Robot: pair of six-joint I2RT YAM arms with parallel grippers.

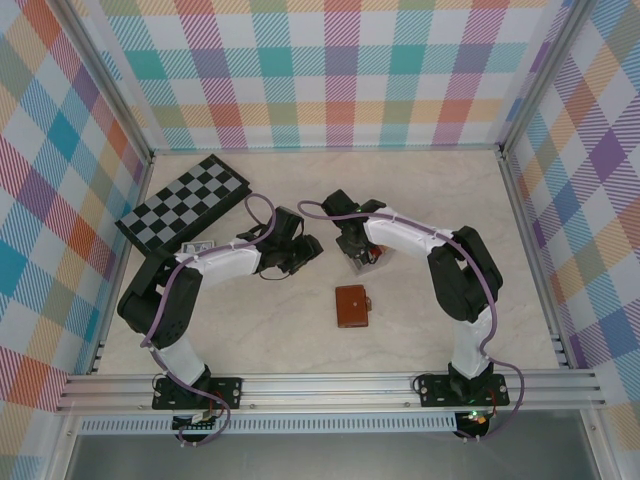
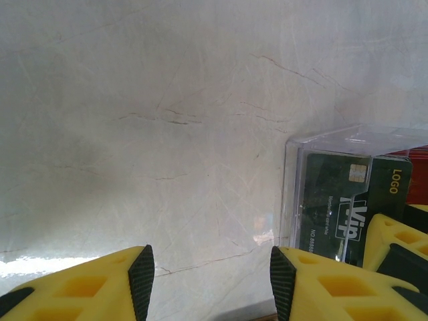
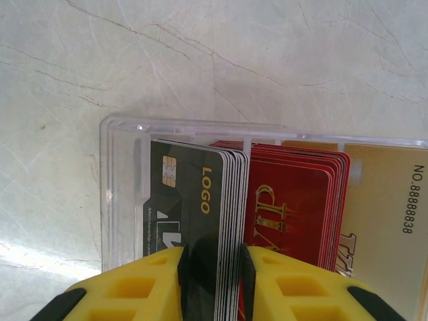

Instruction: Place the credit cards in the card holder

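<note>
Credit cards [image 3: 194, 200], thin, stiff and slick, are best pinched across their faces near an edge; the black ones are between the right jaws, while the left jaws are held half-open, empty.

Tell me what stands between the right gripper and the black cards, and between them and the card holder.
Nothing visible. The right gripper is part open around the black cards in the clear tray. Between tray and card holder the top view shows bare table, though the holder looks folded shut.
</note>
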